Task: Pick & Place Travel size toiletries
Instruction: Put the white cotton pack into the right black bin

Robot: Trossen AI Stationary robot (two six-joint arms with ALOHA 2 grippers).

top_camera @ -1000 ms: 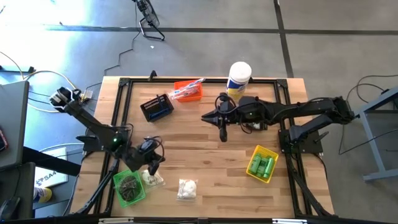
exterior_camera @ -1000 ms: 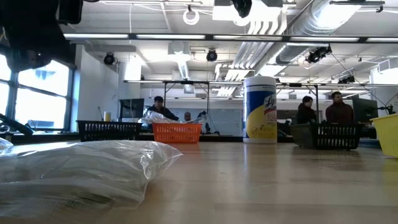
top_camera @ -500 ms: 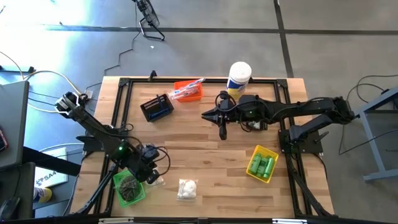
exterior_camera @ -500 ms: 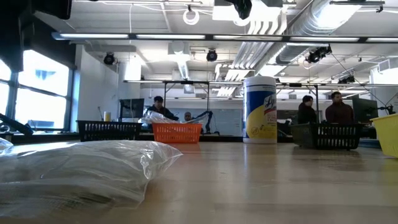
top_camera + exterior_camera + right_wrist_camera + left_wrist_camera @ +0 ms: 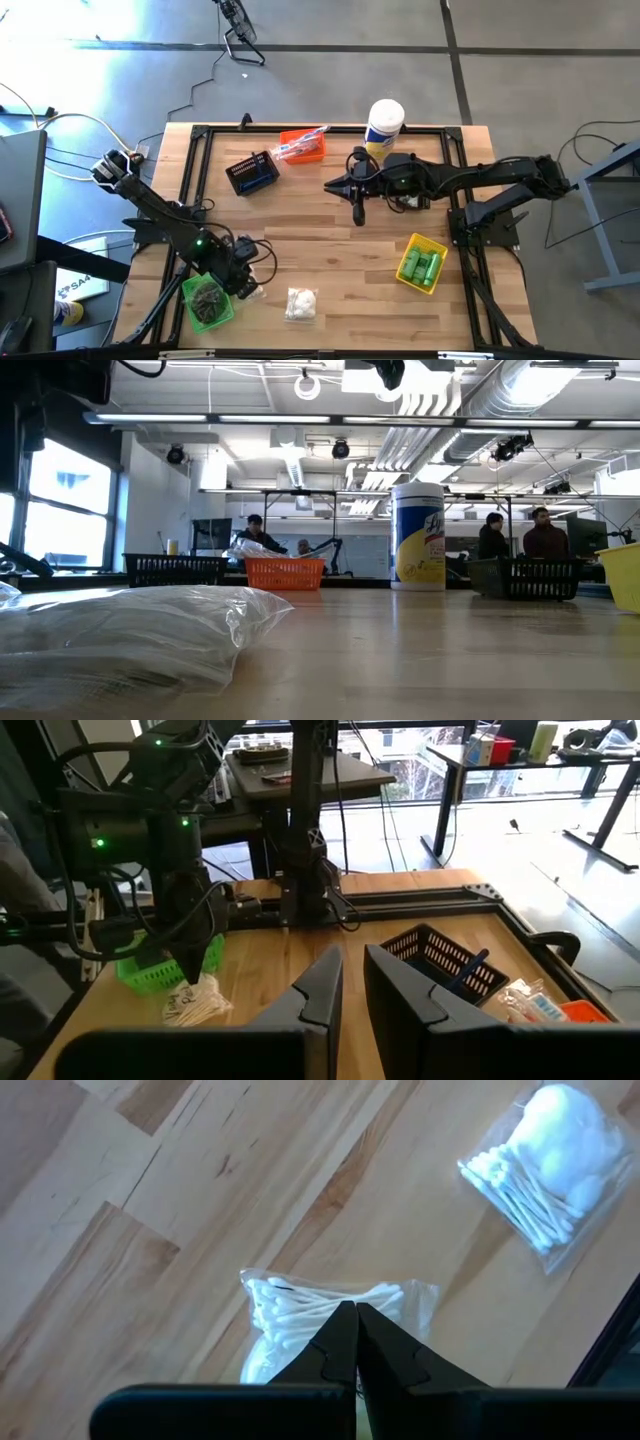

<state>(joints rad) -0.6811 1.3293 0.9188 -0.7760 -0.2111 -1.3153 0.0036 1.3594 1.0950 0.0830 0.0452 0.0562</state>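
**Left gripper over swab bag**

The left gripper (image 5: pixel 355 1320), fingers pressed together, hangs above a clear bag of cotton swabs (image 5: pixel 300 1315) on the wood table (image 5: pixel 150 1230). 1 more bag of puffs and swabs (image 5: pixel 545 1175) lies apart.
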